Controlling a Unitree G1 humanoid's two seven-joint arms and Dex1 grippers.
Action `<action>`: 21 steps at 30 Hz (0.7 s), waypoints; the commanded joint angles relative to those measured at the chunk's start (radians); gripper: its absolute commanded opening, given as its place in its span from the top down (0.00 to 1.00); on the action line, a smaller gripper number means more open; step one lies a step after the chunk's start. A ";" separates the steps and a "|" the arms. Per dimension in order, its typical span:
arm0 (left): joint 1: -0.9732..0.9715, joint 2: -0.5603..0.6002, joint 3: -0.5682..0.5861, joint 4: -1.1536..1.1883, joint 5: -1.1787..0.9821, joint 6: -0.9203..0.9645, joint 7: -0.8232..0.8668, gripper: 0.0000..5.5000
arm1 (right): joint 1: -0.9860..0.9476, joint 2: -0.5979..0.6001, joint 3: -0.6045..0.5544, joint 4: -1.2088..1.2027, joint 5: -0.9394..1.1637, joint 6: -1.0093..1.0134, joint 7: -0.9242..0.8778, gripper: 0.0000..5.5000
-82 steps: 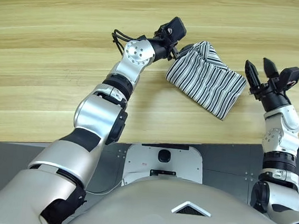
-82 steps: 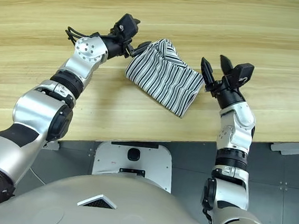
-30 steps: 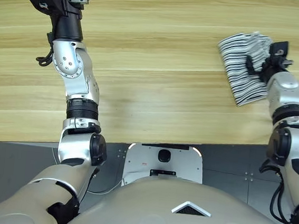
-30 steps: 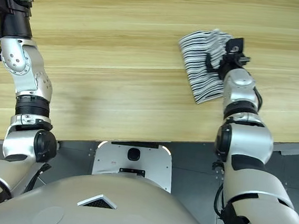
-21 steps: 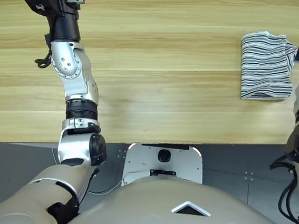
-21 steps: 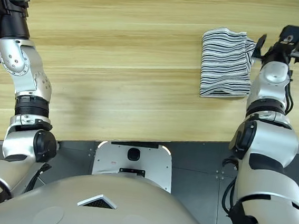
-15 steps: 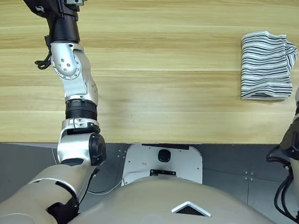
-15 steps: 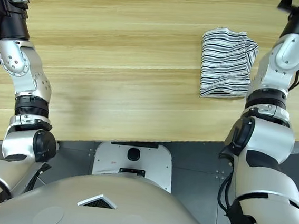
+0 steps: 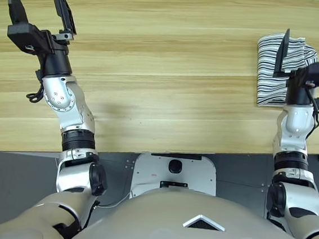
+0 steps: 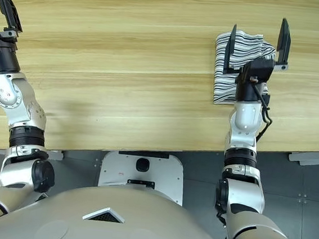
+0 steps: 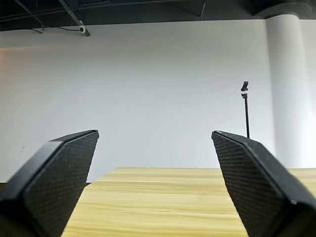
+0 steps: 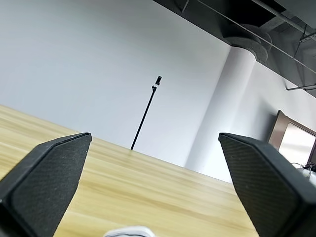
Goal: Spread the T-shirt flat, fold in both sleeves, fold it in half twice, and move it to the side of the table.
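The black-and-white striped T-shirt (image 9: 271, 90) lies folded into a small rectangle at the right side of the wooden table (image 9: 164, 69); its edge also peeks into the right wrist view as a pale strip (image 12: 127, 231). My right gripper (image 9: 309, 44) is raised above the shirt, open with nothing between its fingers. My left gripper (image 9: 37, 7) is held up over the table's far left, also open and empty. Each wrist view looks out between two spread black fingers (image 11: 54, 182) toward a white wall.
The bare tabletop stretches across the middle between the two arms. The table's near edge (image 9: 162, 152) runs just ahead of my torso, with dark floor below. A thin stand (image 12: 145, 111) rises beyond the table's far side.
My right gripper has risen, pointing upward. My left arm has also pulled back and risen. The shirt stays at the right side.
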 commanded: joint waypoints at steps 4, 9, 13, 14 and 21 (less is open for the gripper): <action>0.097 -0.043 -0.001 0.068 -0.134 0.077 -0.115 0.22 | 0.081 0.083 0.053 0.051 0.314 0.121 0.390 0.14; 0.146 -0.089 -0.038 0.109 -0.200 0.111 -0.256 0.22 | 0.114 0.104 0.027 0.102 0.390 0.173 0.567 0.14; 0.139 -0.104 -0.043 0.176 -0.185 0.077 -0.292 0.22 | 0.120 0.118 -0.020 0.101 0.457 0.207 0.643 0.14; 0.136 -0.107 -0.033 0.191 -0.190 0.060 -0.294 0.22 | 0.118 0.120 -0.028 0.105 0.458 0.208 0.648 0.14; 0.122 -0.111 -0.002 0.225 -0.235 -0.008 -0.360 0.22 | 0.115 0.138 -0.056 0.113 0.429 0.166 0.637 0.14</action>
